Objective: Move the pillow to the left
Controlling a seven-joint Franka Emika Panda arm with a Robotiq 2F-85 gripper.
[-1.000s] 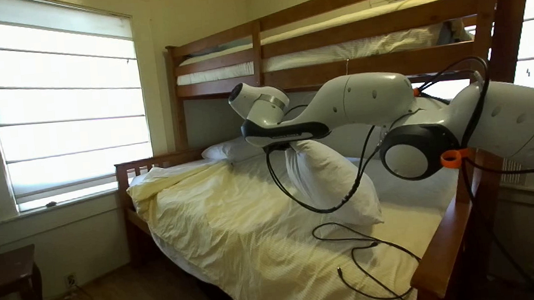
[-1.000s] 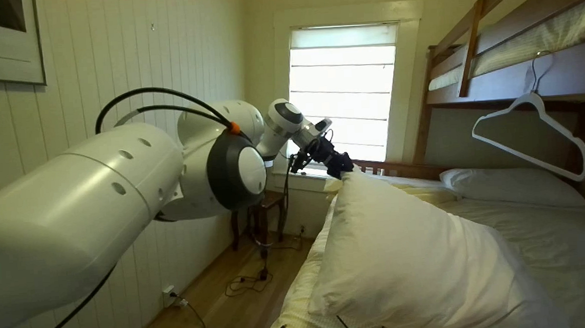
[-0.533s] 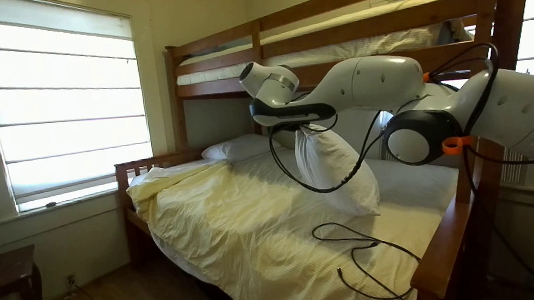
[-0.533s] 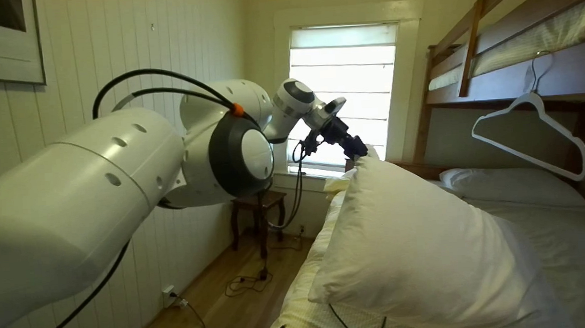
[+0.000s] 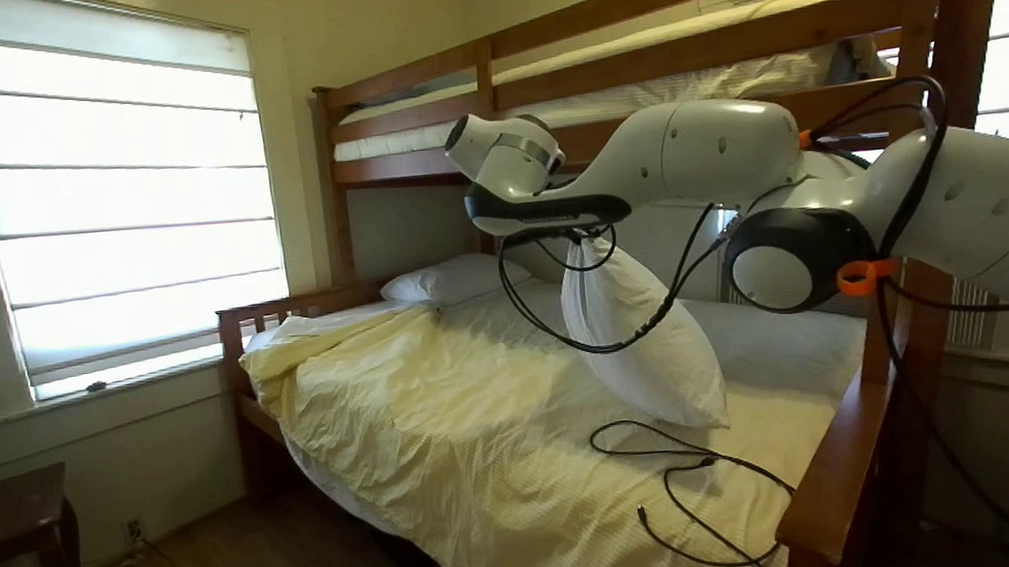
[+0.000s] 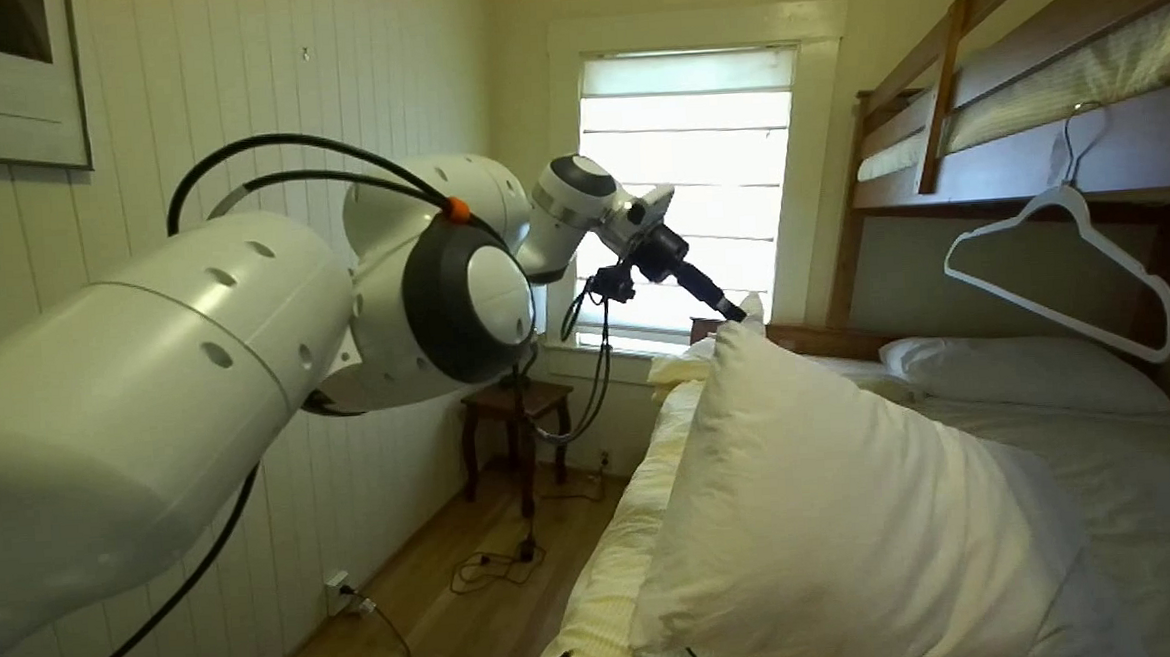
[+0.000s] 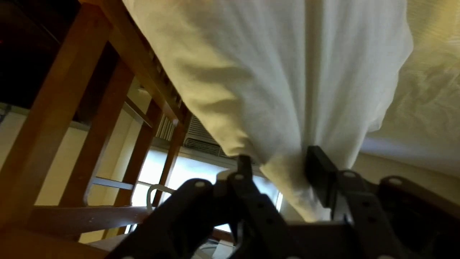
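Observation:
A large white pillow [image 5: 647,344] stands tilted on the bed, its narrow top corner pointing up. It shows large in an exterior view [image 6: 854,495] and hangs across the upper middle of the wrist view [image 7: 273,72]. My gripper [image 6: 729,306] is at the pillow's top corner. In the wrist view my gripper [image 7: 278,162] has its fingers spread apart. The pillow corner lies between them, against or very near the right-hand finger, with a gap to the left-hand finger. In an exterior view the arm hides most of the gripper.
Another white pillow [image 5: 454,279] lies at the bed's far end, also in an exterior view [image 6: 1028,375]. The upper bunk rail [image 5: 692,125] runs above. A white hanger [image 6: 1063,273] hangs from it. A loose black cable [image 5: 696,486] lies on the yellow cover [image 5: 443,417].
My arm rose with the pillow's top corner, then shifted slightly back toward the window side. The fingers have opened, and the pillow's lower end has dropped back onto the bed.

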